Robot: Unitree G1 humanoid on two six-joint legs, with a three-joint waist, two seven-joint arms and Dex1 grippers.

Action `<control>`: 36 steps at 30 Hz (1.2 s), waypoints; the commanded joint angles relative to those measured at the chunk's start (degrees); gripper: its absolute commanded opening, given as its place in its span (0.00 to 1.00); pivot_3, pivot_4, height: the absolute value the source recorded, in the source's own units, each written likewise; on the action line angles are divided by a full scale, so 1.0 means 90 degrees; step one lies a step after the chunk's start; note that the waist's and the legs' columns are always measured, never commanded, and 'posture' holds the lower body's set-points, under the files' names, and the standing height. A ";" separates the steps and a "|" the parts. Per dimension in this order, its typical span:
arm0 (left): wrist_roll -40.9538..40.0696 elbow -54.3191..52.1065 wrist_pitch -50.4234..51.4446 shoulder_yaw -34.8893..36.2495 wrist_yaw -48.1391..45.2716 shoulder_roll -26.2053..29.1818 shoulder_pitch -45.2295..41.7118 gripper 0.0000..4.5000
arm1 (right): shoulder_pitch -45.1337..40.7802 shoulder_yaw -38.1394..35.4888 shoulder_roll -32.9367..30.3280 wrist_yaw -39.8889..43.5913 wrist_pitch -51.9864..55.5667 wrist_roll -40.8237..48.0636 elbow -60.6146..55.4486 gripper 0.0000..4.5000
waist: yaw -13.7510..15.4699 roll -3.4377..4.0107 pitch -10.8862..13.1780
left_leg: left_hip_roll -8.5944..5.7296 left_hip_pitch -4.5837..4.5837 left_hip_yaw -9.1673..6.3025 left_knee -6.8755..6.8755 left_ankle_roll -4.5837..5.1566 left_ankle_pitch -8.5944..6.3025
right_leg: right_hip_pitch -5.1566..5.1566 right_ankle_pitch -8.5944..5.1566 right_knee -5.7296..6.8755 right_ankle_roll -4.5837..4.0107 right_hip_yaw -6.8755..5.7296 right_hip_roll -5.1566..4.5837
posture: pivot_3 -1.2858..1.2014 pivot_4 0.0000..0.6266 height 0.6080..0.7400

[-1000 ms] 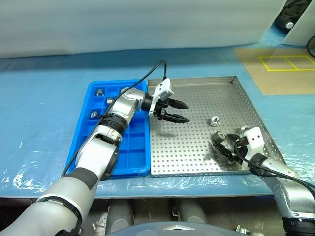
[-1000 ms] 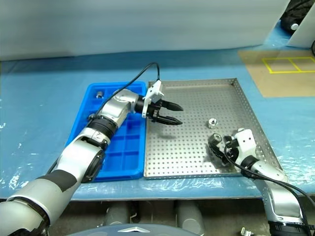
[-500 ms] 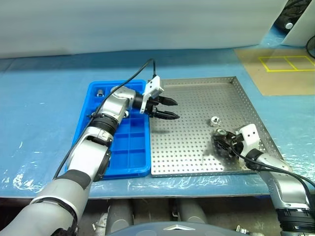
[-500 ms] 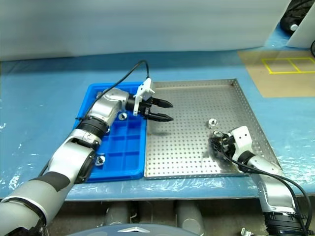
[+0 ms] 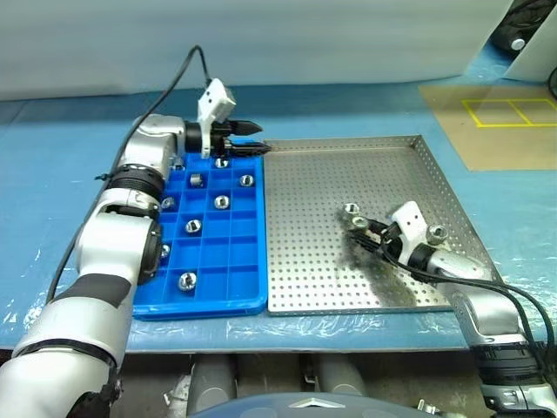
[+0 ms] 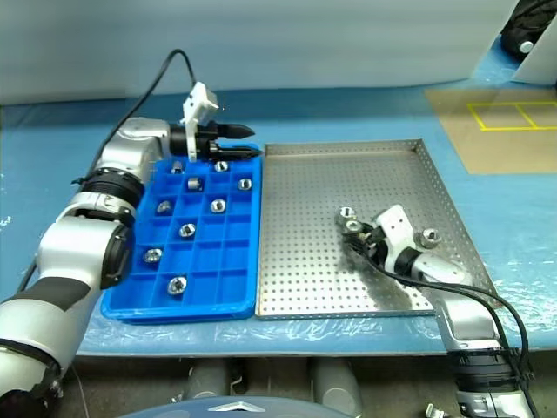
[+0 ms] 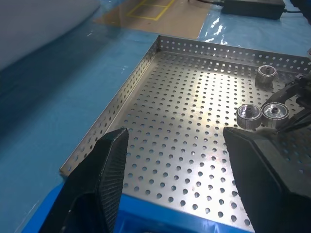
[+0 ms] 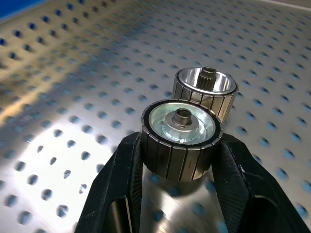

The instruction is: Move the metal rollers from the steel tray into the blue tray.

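Observation:
My right gripper (image 8: 180, 160) is shut on a ridged metal roller (image 8: 181, 141), low over the steel tray (image 5: 313, 192) near its middle. A second roller (image 5: 351, 209) touches the far side of the held one and moves along with it. A third roller (image 5: 438, 232) lies beside my right wrist. The blue tray (image 5: 228, 292) sits against the steel tray's left side, with several rollers (image 5: 221, 202) in its compartments. My left gripper (image 5: 248, 138) hangs open and empty over the blue tray's far right corner, pointing right, toward the steel tray.
Blue sheeting (image 5: 61, 218) covers the table around both trays. A brown board with yellow tape lines (image 5: 500, 117) lies at the far right. A black cable (image 5: 178, 74) arcs up from my left wrist.
My left arm swung left and away, from over the steel tray to the blue tray's far end. My right gripper closed on a roller and shifted left with it.

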 commanded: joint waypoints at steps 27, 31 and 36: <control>0.0887 0.0242 -0.2426 -0.0659 0.1089 -0.1816 0.0366 0.73 | -0.0347 -0.0678 -0.0108 0.0024 0.1410 0.1680 -0.1329 0.37 | 0.0318 -0.0002 0.0001 | -0.0005 -0.0003 0.0006 0.0006 -0.0005 0.0003 | -0.0004 0.0002 0.0010 0.0002 0.0003 -0.0013 | 0.37 0.24 1.00; 0.0968 0.0489 -0.2836 -0.0588 0.1483 -0.2006 0.0290 0.73 | -0.0349 -0.0694 -0.0004 -0.0164 0.1584 0.1920 -0.1614 0.37 | 0.0273 -0.0002 0.0001 | -0.0003 -0.0004 0.0006 0.0004 -0.0005 0.0003 | -0.0006 0.0002 0.0010 0.0002 0.0004 -0.0011 | 0.36 0.24 1.00; 0.1099 0.0455 -0.3481 -0.0837 0.0501 -0.1856 0.0615 0.73 | -0.0417 -0.0804 0.0022 -0.0353 0.1765 0.2193 -0.1713 0.37 | 0.0161 -0.0003 0.0001 | -0.0004 0.0001 0.0006 0.0004 -0.0005 0.0003 | -0.0005 0.0002 0.0009 0.0003 0.0008 -0.0010 | 0.35 0.24 1.00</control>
